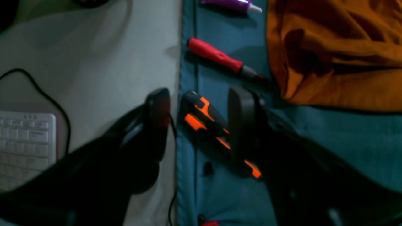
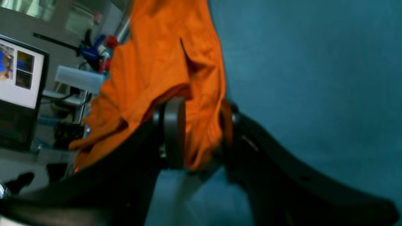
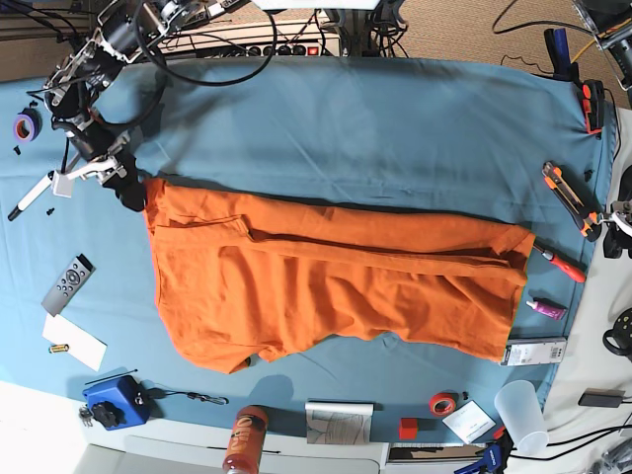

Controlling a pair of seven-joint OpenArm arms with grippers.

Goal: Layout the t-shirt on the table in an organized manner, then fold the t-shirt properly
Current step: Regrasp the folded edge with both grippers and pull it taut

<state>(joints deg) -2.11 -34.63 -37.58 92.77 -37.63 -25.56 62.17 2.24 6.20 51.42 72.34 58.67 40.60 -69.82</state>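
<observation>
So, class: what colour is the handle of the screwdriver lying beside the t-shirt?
Red. The screwdriver shows best in the left wrist view, next to the orange t-shirt.

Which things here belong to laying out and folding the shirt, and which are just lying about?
Belong to the job:
orange t-shirt
table with its teal cloth
right gripper, part open, over a t-shirt edge
left gripper, open, off the t-shirt

Just lying about:
red-handled screwdriver
orange-and-black utility knife
remote control
plastic cup
orange-lidded bottle

Beyond the far edge, a brown floor [image 3: 444,25] carries tangled black cables [image 3: 252,39]. A lit monitor [image 2: 19,75] and a white keyboard [image 1: 25,147] stand nearby.
</observation>
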